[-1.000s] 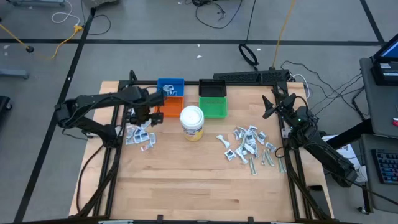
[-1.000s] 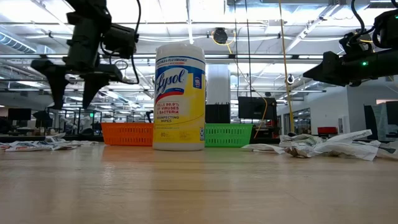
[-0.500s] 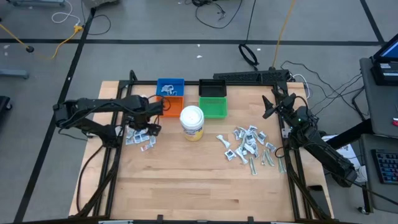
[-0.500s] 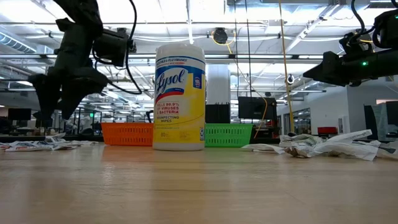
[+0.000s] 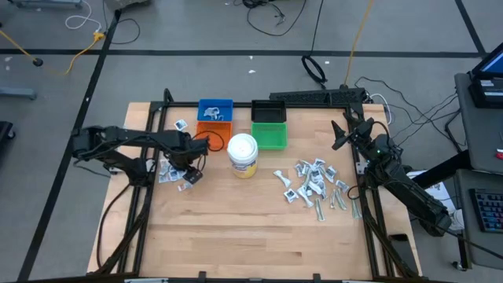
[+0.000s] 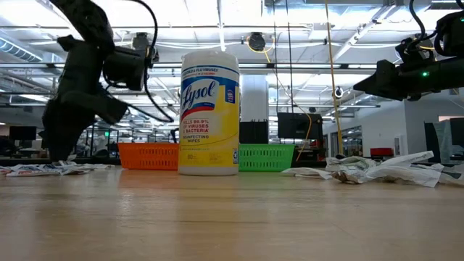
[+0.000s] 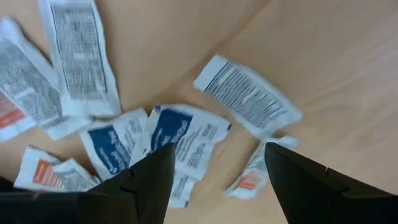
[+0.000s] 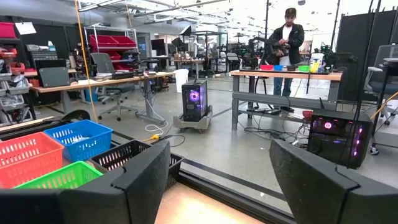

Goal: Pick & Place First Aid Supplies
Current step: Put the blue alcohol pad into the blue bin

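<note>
The first aid supplies lie flat on the table in two heaps of small white packets, a left heap (image 5: 174, 174) and a larger right heap (image 5: 314, 185). My left gripper (image 5: 189, 163) points down over the left heap, open. In the left wrist view its fingers (image 7: 149, 180) stand on either side of a blue-marked packet (image 7: 186, 132), above it, with other packets (image 7: 249, 99) around. In the low view it hangs low at the left (image 6: 61, 141). My right gripper (image 5: 339, 134) waits open at the far right edge, pointing level off the table (image 8: 217, 158).
A white-lidded jar (image 5: 242, 154) stands mid-table beside the left gripper. Behind it sit blue (image 5: 215, 108), orange (image 5: 211, 135), black (image 5: 269, 112) and green (image 5: 271, 138) bins. The blue bin holds some packets. One loose packet (image 5: 180, 125) lies left of it. The near half of the table (image 5: 251, 236) is bare wood.
My left gripper has come down from beside the orange bin toward the near edge, onto the left heap of packets, and has rolled about its own pointing line. The packets have not moved.
</note>
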You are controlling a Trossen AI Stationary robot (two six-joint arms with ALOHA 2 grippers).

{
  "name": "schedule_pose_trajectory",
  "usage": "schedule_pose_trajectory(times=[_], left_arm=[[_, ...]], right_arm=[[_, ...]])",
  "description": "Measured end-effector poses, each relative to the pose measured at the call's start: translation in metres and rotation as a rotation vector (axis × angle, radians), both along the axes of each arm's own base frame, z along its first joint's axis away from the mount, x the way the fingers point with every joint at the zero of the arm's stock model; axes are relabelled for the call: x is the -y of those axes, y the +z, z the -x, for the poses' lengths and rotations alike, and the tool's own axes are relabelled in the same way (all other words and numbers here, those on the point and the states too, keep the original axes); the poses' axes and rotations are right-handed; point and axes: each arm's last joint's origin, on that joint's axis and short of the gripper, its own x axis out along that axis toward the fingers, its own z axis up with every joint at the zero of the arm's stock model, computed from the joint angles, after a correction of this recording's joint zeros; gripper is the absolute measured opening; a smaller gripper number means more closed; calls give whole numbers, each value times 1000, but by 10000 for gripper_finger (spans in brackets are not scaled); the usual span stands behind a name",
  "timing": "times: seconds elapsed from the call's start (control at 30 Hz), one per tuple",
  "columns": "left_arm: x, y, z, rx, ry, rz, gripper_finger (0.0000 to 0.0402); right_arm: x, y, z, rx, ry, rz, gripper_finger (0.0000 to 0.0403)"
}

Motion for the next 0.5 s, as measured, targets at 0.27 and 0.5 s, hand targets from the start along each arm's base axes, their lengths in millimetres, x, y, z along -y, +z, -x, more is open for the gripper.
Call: schedule_pose_trajectory(times=[0.27,0.5], left_arm=[[0,-17,0,-52,-92,-9,255],[2,-21,-6,-16,-178,-20,244]], right_arm=[[0,0,0,0,0,0,270],[0,0,0,0,0,0,272]])
